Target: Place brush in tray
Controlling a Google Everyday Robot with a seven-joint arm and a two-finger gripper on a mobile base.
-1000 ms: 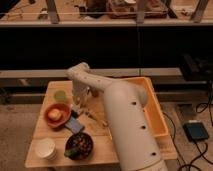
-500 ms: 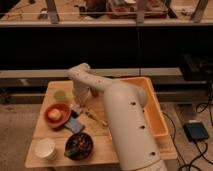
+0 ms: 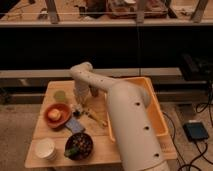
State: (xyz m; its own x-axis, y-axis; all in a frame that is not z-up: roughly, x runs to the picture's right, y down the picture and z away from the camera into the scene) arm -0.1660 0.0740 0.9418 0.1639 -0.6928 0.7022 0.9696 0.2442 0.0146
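The tray is a large yellow-orange bin on the right half of the wooden table; my arm covers much of it. My gripper hangs low over the table left of the tray, between the green disc and a dark block. A small light-and-dark thing lies right under the gripper and may be the brush; I cannot make it out for certain. A thin yellowish utensil lies just right of it.
An orange bowl holding food stands at the left, with a green disc behind it. A blue item, a dark bowl and a white cup sit at the front. A dark block stands beside the arm.
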